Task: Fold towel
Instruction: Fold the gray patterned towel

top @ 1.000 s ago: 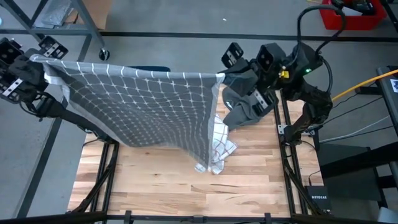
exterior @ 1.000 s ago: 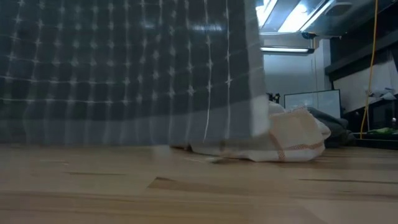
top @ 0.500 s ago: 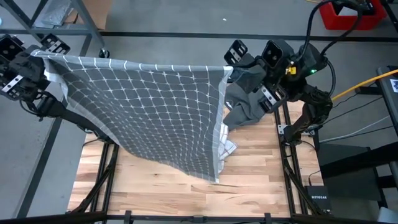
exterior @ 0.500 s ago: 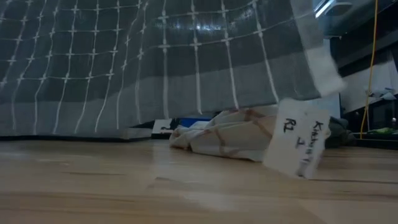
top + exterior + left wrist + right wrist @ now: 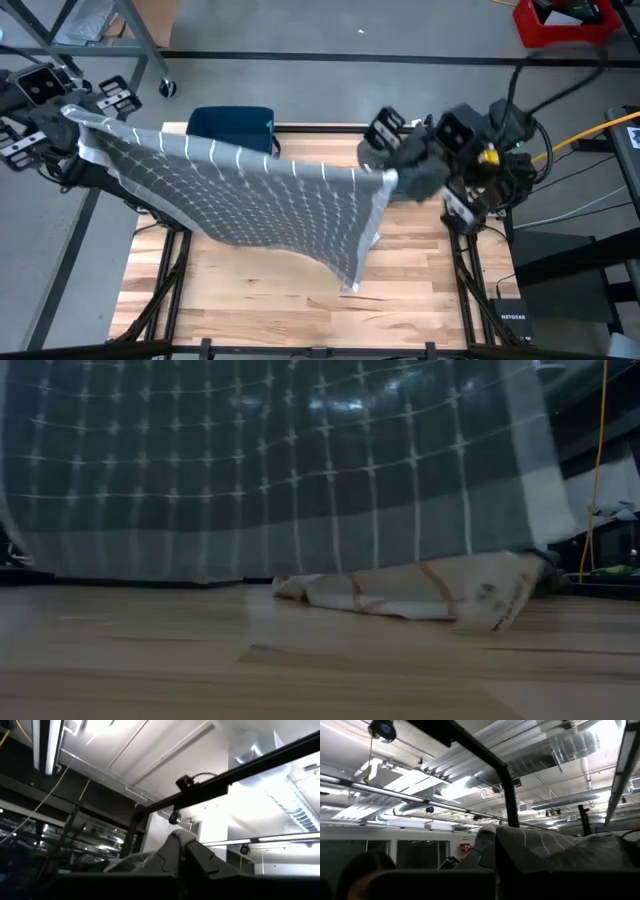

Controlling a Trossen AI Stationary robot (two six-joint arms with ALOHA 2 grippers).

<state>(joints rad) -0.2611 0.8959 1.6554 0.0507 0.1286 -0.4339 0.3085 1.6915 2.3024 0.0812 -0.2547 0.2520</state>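
Hanging between clenched left claw (image 5: 72, 112) and right claw (image 5: 390, 176), grey checked towel (image 5: 250, 195), no legible writing.

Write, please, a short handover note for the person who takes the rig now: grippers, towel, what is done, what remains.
Left gripper: shut on one top corner of the grey checked towel.
Right gripper: shut on the other top corner.
The towel hangs stretched between them above the wooden table, lower edge near the surface. A second, white towel lies crumpled on the table behind it.
Done: towel lifted and spread.
Left: lay it flat, fold it.
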